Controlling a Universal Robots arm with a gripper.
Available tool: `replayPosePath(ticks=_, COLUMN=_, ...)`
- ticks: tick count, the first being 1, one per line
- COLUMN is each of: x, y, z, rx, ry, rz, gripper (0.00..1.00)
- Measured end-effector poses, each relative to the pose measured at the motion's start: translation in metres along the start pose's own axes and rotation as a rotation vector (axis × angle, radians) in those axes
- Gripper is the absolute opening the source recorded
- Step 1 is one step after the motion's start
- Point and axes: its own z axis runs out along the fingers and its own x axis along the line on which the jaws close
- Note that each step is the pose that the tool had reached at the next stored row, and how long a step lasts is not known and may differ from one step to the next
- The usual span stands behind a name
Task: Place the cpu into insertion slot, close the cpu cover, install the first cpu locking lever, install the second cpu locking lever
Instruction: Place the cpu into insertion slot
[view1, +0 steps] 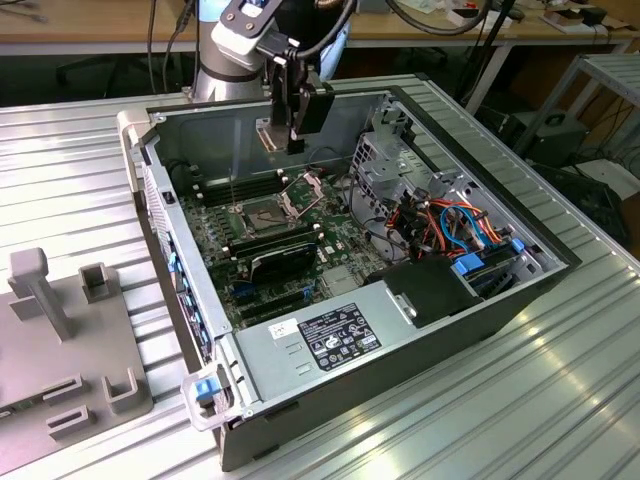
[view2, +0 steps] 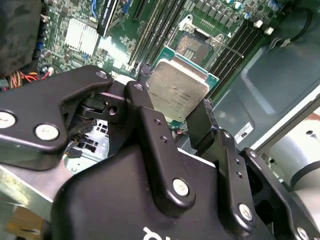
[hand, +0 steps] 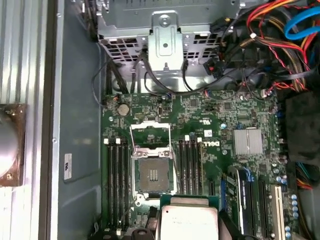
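My gripper (view1: 285, 135) hangs above the open computer case, shut on the cpu (view1: 267, 136), a flat square chip with a silvery-tan top. In the second wrist view the black fingers (view2: 145, 107) clamp two opposite edges of the cpu (view2: 177, 92). Below it on the green motherboard lies the insertion slot (view1: 262, 213), its dark centre bare in both wrist views (hand: 153, 172) (view2: 197, 45). The cpu cover (hand: 150, 134) stands swung open at the slot's far edge, also seen as a thin metal frame (view1: 305, 185). The cpu (hand: 187, 220) is above the board, off to one side of the slot.
Black memory slots (hand: 190, 167) flank the socket on both sides. A silver heat sink (hand: 247, 141), a metal drive cage (view1: 385, 160), coloured cables (view1: 465, 225) and the power supply (view1: 330, 335) fill the case. A grey fixture (view1: 60, 340) stands on the table at the exterior view's left.
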Motion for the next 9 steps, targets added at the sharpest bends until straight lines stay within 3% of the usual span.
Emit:
replayPosePath(ticks=5, x=0.0002, y=0.0003, z=0.0004, rx=0.0018, ry=-0.0033, rz=0.076, gripper=0.55)
replayPosePath(ticks=9, x=0.0002, y=0.0003, z=0.0004, rx=0.0018, ry=-0.0032, rz=0.076, gripper=0.55)
